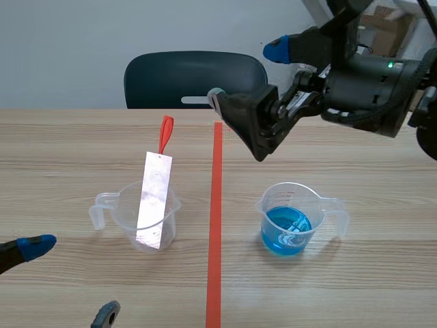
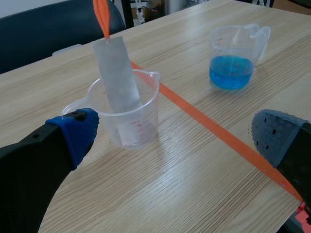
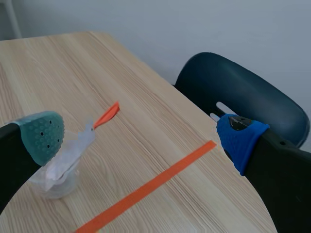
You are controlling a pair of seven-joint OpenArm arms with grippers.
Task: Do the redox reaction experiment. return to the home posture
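The metal strip [image 1: 154,199] stands tilted in the clear cup [image 1: 123,212] left of the tape line [image 1: 216,225], its lower end inside the cup and its orange tag [image 1: 165,133] sticking up toward the far side. Right of the line, well apart, the second cup [image 1: 321,205] holds the blue liquid [image 1: 287,232], with a pale shape in it that is too unclear to name. The left pincer [image 1: 72,280] sits low at the near left with its fingers apart and nothing between them, the strip's cup just ahead of it. The right pincer [image 1: 246,72] hangs high over the far right, also spread wide and holding nothing. With both arms free, what remains looks like the experiment itself, then the retreat to home. The danger there is a sweep: the strip rises well above a light cup, so a passing left finger could knock it over, and the right arm coming down could catch the blue cup and spill it. The desk [image 1: 68,150] is pale wood grain; beyond it stand a dark chair [image 1: 194,78] and a plain wall [image 1: 136,34].
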